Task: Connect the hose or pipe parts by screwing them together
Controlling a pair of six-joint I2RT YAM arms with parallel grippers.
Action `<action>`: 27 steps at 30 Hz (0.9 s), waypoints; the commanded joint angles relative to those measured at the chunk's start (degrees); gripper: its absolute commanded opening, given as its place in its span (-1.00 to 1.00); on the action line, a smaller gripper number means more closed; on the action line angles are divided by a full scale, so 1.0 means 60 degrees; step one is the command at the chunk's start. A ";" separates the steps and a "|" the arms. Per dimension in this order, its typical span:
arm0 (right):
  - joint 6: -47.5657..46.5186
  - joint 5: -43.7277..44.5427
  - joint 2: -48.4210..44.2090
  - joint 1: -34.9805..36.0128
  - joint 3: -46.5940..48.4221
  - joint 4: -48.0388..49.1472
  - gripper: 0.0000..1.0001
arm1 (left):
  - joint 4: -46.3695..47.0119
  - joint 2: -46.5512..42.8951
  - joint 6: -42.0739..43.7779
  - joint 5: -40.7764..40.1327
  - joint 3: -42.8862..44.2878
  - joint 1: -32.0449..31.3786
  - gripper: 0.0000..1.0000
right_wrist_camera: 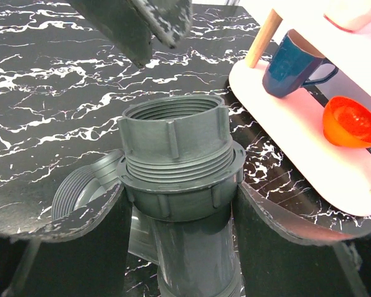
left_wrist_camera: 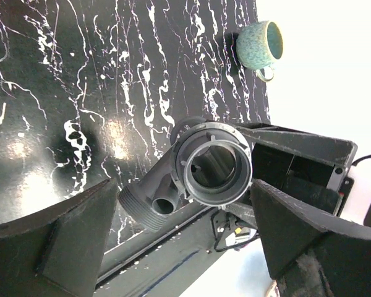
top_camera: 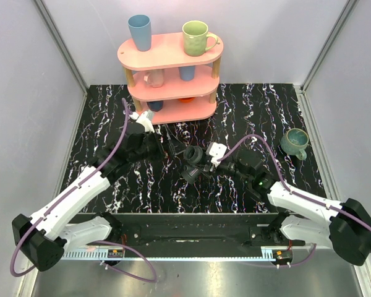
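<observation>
The grey-black pipe fitting (top_camera: 193, 154) hangs just above the marble table at mid-field. My right gripper (right_wrist_camera: 179, 192) is shut on it, a jaw pressed on each side of the ribbed nut under its threaded collar (right_wrist_camera: 173, 139). A threaded side branch (right_wrist_camera: 80, 192) sticks out to the left. My left gripper (left_wrist_camera: 184, 185) faces the fitting's open round end (left_wrist_camera: 216, 164) with its fingers (left_wrist_camera: 62, 241) spread wide, touching nothing. From above, the left gripper (top_camera: 172, 145) sits just left of the fitting and the right gripper (top_camera: 207, 166) just right of it.
A pink three-tier shelf (top_camera: 173, 59) with several cups stands at the back centre. Its bottom tier carries a blue mug (right_wrist_camera: 290, 59) and an orange bowl (right_wrist_camera: 352, 120), close to the fitting. A teal mug (top_camera: 294, 141) sits at the table's right.
</observation>
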 commanded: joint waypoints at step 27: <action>-0.0002 0.0145 0.0162 0.0265 0.0458 0.0095 -1.00 | 0.1905 0.1577 0.0066 0.1786 -0.0242 -0.0249 0.06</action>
